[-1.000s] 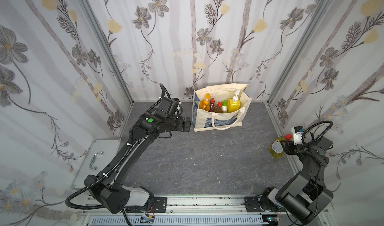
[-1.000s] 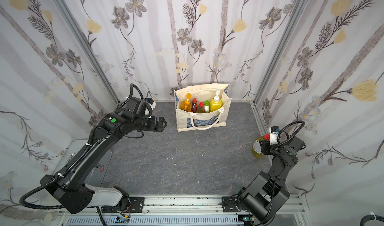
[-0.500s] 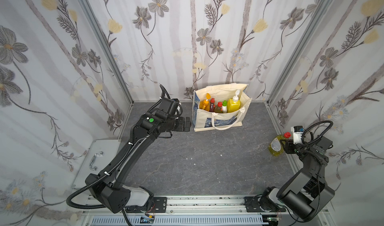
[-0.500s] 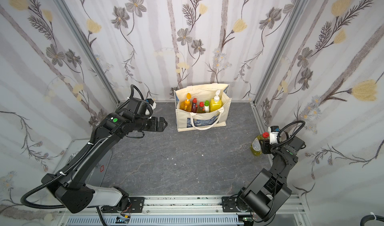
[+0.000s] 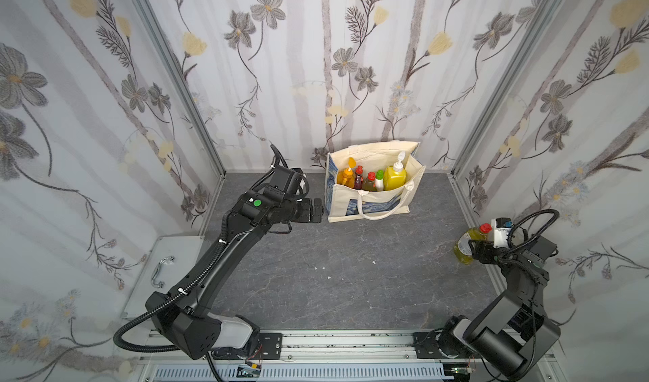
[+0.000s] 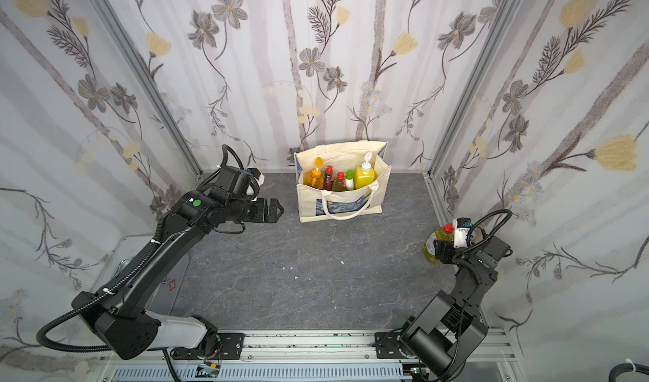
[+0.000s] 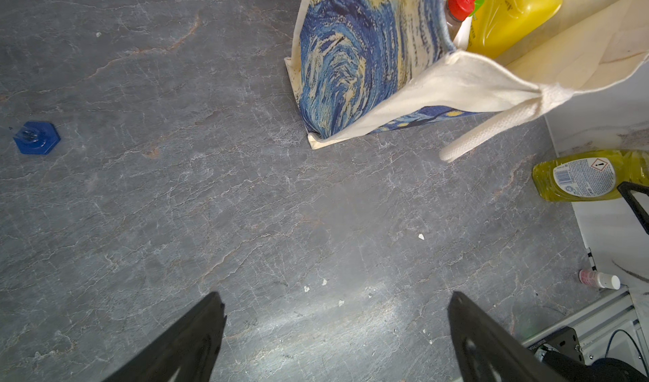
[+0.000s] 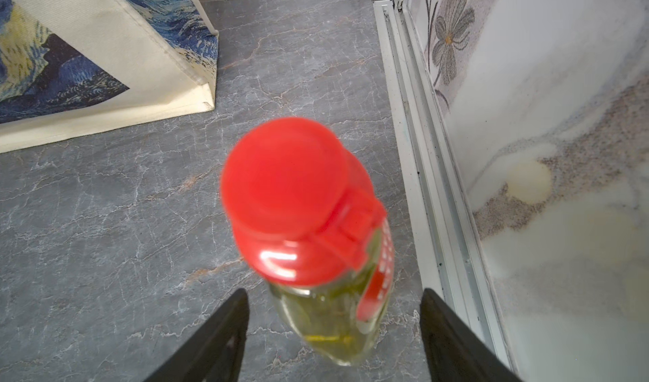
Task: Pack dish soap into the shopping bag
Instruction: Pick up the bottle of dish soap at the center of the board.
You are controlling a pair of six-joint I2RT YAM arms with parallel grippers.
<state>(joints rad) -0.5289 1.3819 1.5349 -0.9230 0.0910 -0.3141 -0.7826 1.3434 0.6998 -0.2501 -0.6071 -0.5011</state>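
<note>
- Our last yellow-green bottle (image 5: 463,253) sits at 3 o'clock on the table (image 5: 351,275), just beside the side rail (image 8: 418,117). It is well apart from the shopping bag (image 5: 372,201) at 12 o'clock, where five bottles (image 5: 368,180) already stand.
- The right gripper (image 8: 333,292) brackets it below the red cap (image 8: 291,194), jaws parted with a gap on both sides, so nothing is held. If we lift now, the bottle stays behind.
- The bottle seems to lean. If one jaw lands first, we could tip it or shove it against the rail.
- It looks like smooth, rounded plastic, so a grip too near the neck may let it swing or slip in transit.
- The bag is soft-walled. If we come in low, we risk snagging its rim or handle (image 5: 377,217) and dragging it.
- If we release over the packed row, we could topple those bottles.
- The left gripper (image 7: 335,295), wide and empty, hangs near the bag's 9 o'clock side, where our arms could clash.
</note>
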